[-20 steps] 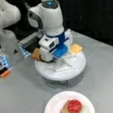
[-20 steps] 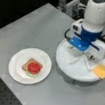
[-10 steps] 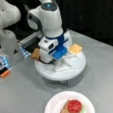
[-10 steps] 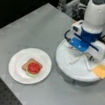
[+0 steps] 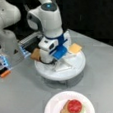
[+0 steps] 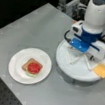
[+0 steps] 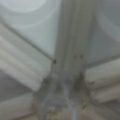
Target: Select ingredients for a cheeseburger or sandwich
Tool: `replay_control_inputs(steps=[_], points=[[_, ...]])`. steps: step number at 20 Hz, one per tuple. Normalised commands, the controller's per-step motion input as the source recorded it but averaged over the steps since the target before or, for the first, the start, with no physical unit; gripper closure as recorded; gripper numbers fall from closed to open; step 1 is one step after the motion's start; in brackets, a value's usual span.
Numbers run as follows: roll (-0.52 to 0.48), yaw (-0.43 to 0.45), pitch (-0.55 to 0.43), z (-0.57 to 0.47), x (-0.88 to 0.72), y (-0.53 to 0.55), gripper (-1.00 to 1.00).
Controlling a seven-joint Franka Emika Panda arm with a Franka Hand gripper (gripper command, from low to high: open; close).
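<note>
My gripper [image 5: 47, 60] is down inside the white round divided tray [image 5: 76, 66], close to a brown toast square [image 5: 35, 54] at the tray's left edge in a front view. A yellow-orange cheese square [image 5: 75, 48] lies on the tray's far rim, also seen as the cheese square [image 6: 102, 70]. In both front views the sandwich [image 6: 32, 68] sits on the white paper plate [image 6: 16, 70]: a toast square, a green leaf and a red disc on top. The wrist view shows only the tray's dividers [image 7: 27, 67] up close, with the gripper [image 7: 62, 100] low in the picture.
The arm's white body [image 6: 97, 15] stands over the tray. The arm's white base [image 5: 7, 26] and a box with blue and orange parts [image 5: 3, 64] stand at a front view's left. The grey table [image 6: 33, 27] ends at a dark edge on the left.
The gripper has shifted only slightly over the tray. The plate, the sandwich and the cheese square stay where they were.
</note>
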Motion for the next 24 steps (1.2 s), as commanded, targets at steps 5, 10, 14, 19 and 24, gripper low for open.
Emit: replay_control_inputs(steps=[5, 10, 14, 19, 24], points=[[0.012, 0.541, 0.082, -0.13, -0.15, -0.04, -1.0], [0.072, 0.476, 0.092, -0.12, -0.12, -0.09, -1.0], [0.102, 0.512, 0.148, -0.08, -0.07, -0.11, -1.0], [0.106, 0.58, 0.217, 0.0, 0.07, -0.12, -1.0], [0.025, 0.591, 0.22, 0.1, 0.24, -0.16, -1.0]])
